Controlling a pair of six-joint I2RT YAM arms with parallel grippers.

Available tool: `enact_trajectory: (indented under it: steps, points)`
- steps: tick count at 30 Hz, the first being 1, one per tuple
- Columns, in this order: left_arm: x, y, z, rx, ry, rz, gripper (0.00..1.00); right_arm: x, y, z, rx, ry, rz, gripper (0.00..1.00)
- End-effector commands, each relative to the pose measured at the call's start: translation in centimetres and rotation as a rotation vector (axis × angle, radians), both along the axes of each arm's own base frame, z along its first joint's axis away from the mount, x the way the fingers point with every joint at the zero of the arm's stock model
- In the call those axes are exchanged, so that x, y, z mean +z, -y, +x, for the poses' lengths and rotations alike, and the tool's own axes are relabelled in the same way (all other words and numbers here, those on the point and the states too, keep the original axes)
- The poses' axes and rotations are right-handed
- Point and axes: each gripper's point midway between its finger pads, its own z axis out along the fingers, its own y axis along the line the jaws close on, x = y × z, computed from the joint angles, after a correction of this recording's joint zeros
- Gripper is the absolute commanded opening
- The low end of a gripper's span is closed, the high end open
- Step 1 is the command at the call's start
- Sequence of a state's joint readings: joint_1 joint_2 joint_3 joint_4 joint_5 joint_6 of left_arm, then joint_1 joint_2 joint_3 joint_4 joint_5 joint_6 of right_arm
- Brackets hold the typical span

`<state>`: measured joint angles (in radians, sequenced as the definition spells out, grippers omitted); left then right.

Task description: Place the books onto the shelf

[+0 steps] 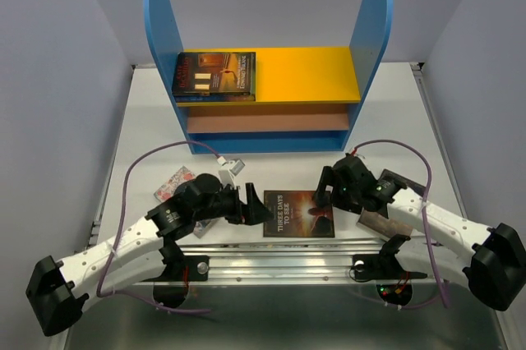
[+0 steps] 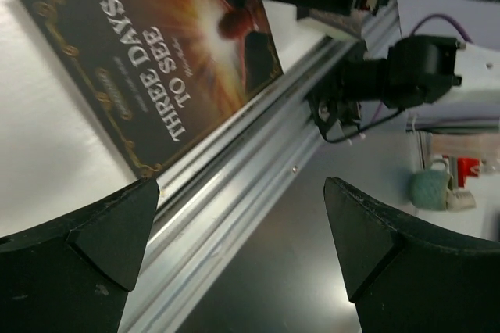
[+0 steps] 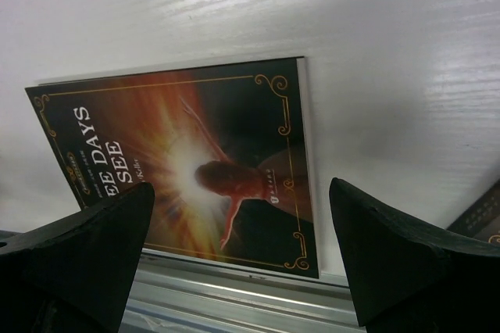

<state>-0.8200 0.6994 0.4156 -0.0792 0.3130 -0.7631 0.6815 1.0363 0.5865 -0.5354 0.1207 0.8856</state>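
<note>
**Left and right wrist views, with the top view.** The left gripper [image 2: 242,251] stood with its 2 dark fingers [image 2: 101,266] spread wide and nothing between them. Its gap hung over an aluminium rail [image 2: 234,184] along the near edge of the white table [image 3: 367,28]. The right gripper [image 3: 242,255] was spread equally wide and also held nothing.

Between the 2 grippers lay 1 paperback, the Three Days to See book [image 1: 298,214]. It was flat on the table, cover up, with its near edge just beside the rail. The left gripper pointed at the book's left edge from close by. The right gripper hung near its upper right corner. Whether either touched the cover could not be told from the top view.

A second book [image 1: 175,181], pale and colourful, lay partly hidden under the left arm. The corner of a third book [image 3: 484,220], dark with a gold border, showed on the table just to the right of the right gripper.

The shelf [image 1: 370,21] stood upright at the far side of the table, well apart from both grippers. It had 2 round-topped blue side panels. A stack of books [image 1: 215,73] lay flat on its yellow top board [image 1: 312,75], at the left end against the left panel. The brown lower board [image 1: 263,124] and the blue base [image 1: 271,145] sat beneath.
</note>
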Motion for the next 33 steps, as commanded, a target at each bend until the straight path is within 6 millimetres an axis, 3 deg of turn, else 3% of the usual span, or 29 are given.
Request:
enact_trajectory:
  steps: [1, 5, 6, 9, 21, 27, 33]
  points:
    - [0.6, 2.5, -1.9, -0.076, -0.039, -0.081, 0.99, 0.6, 0.0, 0.0, -0.020, 0.001, 0.020, 1.00]
    - [-4.4, 3.2, -4.9, -0.137, -0.155, 0.064, 0.99, 0.9, 0.2, 0.7, -0.039, 0.023, 0.006, 1.00]
    - [-4.9, 3.3, -5.3, -0.149, -0.166, 0.082, 0.99, 0.8, 0.2, 0.7, -0.037, 0.021, 0.003, 1.00]
    - [-6.2, 3.8, -5.1, -0.150, -0.171, 0.144, 0.99, 0.8, 0.0, 0.8, -0.035, 0.014, 0.002, 1.00]
    - [-8.5, 5.7, -3.6, -0.178, -0.154, 0.250, 0.99, -0.9, -0.5, -0.1, -0.024, -0.039, 0.029, 1.00]
    - [-9.2, 5.8, -1.1, -0.100, -0.121, 0.322, 0.99, -2.4, -1.0, -0.3, -0.012, -0.092, 0.018, 1.00]
    - [-7.7, 5.2, 3.8, 0.033, -0.070, 0.303, 0.99, -2.8, -0.6, 0.5, -0.036, -0.094, 0.019, 1.00]
